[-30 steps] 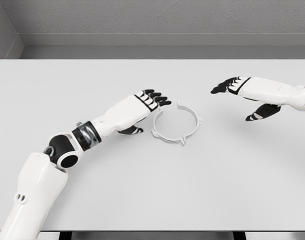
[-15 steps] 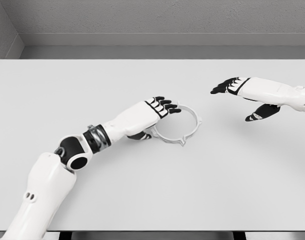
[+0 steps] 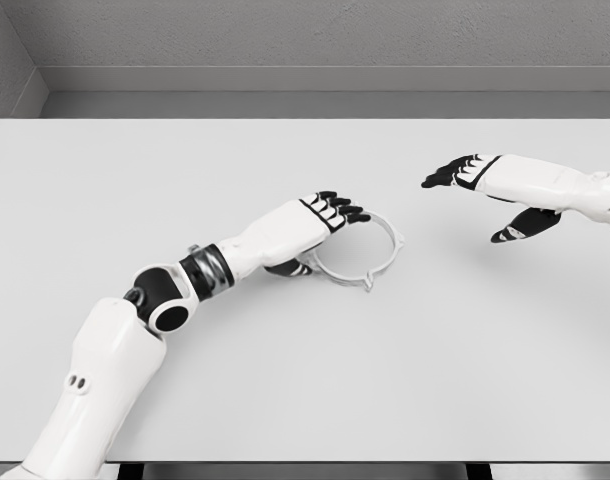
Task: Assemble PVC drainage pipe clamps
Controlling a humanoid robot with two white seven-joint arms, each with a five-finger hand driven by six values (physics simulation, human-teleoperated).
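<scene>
We note the left hand [image 3: 330, 213] has advanced further over the pipe clamp ring [image 3: 370, 255], which lies flat on the white table [image 3: 305, 380] just right of centre. A second ago the fingertips were already at the ring's upper-left rim; half a second ago they reached farther over it; now the dark fingers [image 3: 347, 208] extend over the upper-left arc and hide part of it, with the thumb tucked below the palm near the ring's near-left side. The fingers are stretched out and only slightly bent, not closed around anything; we cannot tell whether they touch the plastic. The ring itself appears not to have moved across the three frames, its small tabs at the same spots. We judge this to be the reach phase ending and a grasp of the clamp about to be set up; assembly proper is not yet begun, and no second clamp part is visible. The right hand [image 3: 465, 172] hovers well apart at upper right, fingers loosely spread and empty, unchanged from both earlier frames.
</scene>
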